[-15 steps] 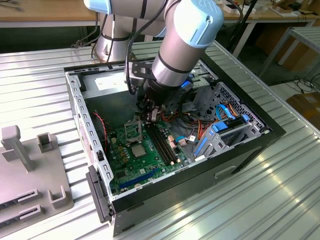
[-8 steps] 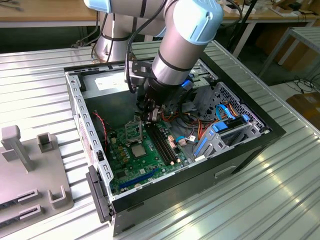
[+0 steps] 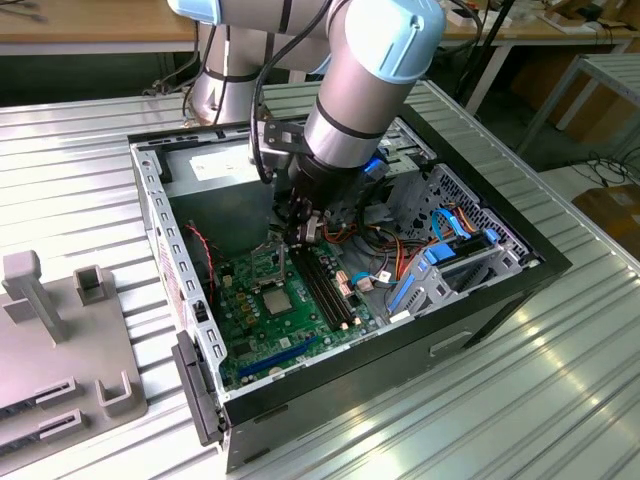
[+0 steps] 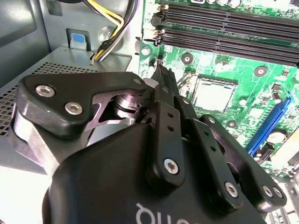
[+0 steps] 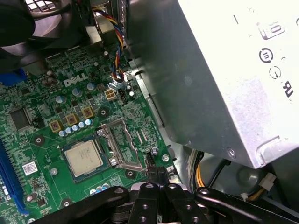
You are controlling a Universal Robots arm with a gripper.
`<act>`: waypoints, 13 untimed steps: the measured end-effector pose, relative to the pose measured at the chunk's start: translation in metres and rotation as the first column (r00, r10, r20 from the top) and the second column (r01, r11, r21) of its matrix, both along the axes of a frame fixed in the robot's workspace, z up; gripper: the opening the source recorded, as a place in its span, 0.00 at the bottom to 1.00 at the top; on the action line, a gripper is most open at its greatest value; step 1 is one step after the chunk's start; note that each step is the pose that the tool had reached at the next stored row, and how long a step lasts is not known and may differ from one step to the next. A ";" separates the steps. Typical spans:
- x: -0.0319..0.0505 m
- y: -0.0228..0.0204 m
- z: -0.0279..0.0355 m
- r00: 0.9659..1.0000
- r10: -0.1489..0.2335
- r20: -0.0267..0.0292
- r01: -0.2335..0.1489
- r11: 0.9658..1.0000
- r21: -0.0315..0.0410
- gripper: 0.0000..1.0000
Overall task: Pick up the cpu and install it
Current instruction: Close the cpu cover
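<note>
Looking at the exterior view first, you have the arm reaching down into the open computer case (image 3: 150, 215), with the gripper (image 3: 300, 232) low over the green motherboard (image 3: 290, 325), just beside the socket (image 3: 272, 297) on its far side. A pale square sits in that socket, small from here.

Moving to the second wrist view, you see the gripper (image 4: 161, 70) with its fingers (image 4: 164, 86) pressed together to a narrow tip, nothing between them, the tip hanging near the socket (image 4: 212, 93). The cpu (image 4: 214, 95) lies flat inside the socket frame, apart from the fingertips.

In the first wrist view, your cpu (image 5: 84, 157) shows clearly as a silvery square seated in the socket bed, and the metal retention frame (image 5: 122, 144) is swung open right beside it, not closed over the chip. The fingers (image 5: 156, 179) are together at the socket's edge, close to the frame's free end, with the power-supply box (image 5: 224, 79) looming behind.

By my read, the pick and the placing are done: the chip is down and your gripper is empty. What's left, as far as these views show, is the frame, not yet shut over it.
</note>
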State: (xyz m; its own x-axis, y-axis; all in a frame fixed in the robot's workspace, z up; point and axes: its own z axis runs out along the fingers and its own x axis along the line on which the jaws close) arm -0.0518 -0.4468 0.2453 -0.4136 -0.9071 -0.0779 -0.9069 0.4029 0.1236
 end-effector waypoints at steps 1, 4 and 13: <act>0.0000 0.0000 0.0008 1.000 0.000 0.000 0.000 1.000 -0.001 0.11; -0.0002 0.0000 0.0023 1.000 0.000 0.000 0.000 1.000 -0.002 0.11; -0.0020 0.0000 0.0049 1.000 0.003 0.000 -0.003 1.000 -0.002 0.11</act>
